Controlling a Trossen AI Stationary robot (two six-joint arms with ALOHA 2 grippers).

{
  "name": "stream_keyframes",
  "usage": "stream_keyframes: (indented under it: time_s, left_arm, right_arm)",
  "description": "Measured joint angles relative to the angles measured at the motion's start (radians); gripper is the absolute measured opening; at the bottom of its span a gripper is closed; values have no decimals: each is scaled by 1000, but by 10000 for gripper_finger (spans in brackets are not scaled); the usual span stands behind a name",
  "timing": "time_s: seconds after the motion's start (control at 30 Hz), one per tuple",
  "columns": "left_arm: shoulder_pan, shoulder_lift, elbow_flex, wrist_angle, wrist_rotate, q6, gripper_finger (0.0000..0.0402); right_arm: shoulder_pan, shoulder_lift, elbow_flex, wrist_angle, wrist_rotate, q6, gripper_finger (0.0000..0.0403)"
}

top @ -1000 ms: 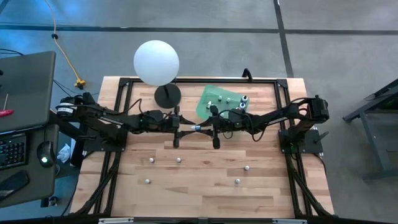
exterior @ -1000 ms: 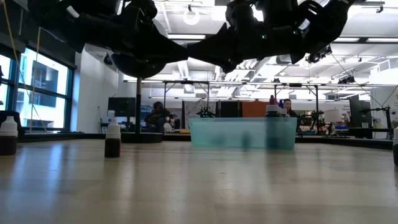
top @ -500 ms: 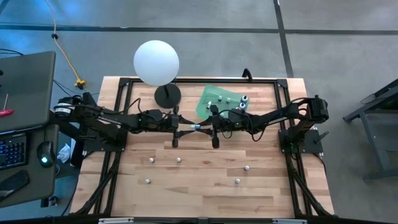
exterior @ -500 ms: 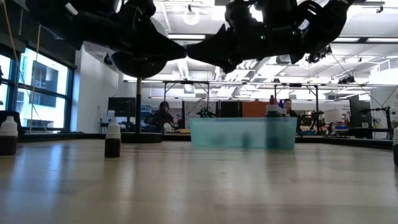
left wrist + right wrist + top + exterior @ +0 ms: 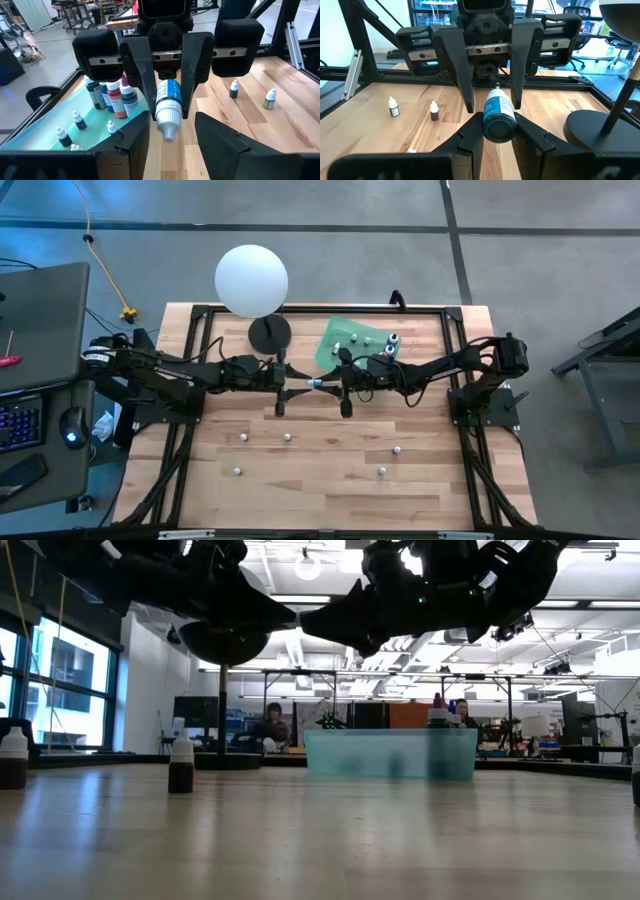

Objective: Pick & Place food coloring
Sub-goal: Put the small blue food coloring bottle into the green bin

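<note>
A blue-labelled food coloring bottle (image 5: 499, 116) is held clear of the surface (image 5: 330, 480) at mid-table, clamped in the right pincer (image 5: 322, 382) with its whitish cap turned toward the left pincer (image 5: 292, 389). The left pincer is seen tip to tip with the right one, its fingers (image 5: 461, 65) spread apart on either side of the capped end, and no firm grip on the bottle can be made out. Just behind the right pincer a shallow green tray (image 5: 330, 350) is placed, in which several more bottles (image 5: 114, 97) with blue, red and dark bodies are stood upright, with smaller white-capped ones beside them. In front of both pincers five small bottles (image 5: 287, 437) are scattered well apart on the bare wood, and wide open room is left between them and the near edge. Behind the left pincer the black base (image 5: 268, 333) of a white globe lamp (image 5: 251, 280) is set near the far edge, close beside the tray. A black frame (image 5: 196, 330) is run along the sides of the surface.
</note>
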Motion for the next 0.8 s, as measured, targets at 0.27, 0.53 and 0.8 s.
stream_keyframes:
  time_s: [0.27, 0.53, 0.8]
  left_arm:
    - [0, 0, 0, 1, 0, 0, 91]
    - [0, 0, -2, 1, 0, 0, 43]
    - [0, 0, -2, 16, 0, -28, 43]
  right_arm:
    - [0, 0, -1, 0, -3, 0, 83]
    - [0, 0, -2, -1, -1, -16, 83]
    - [0, 0, -2, -32, 0, -45, 118]
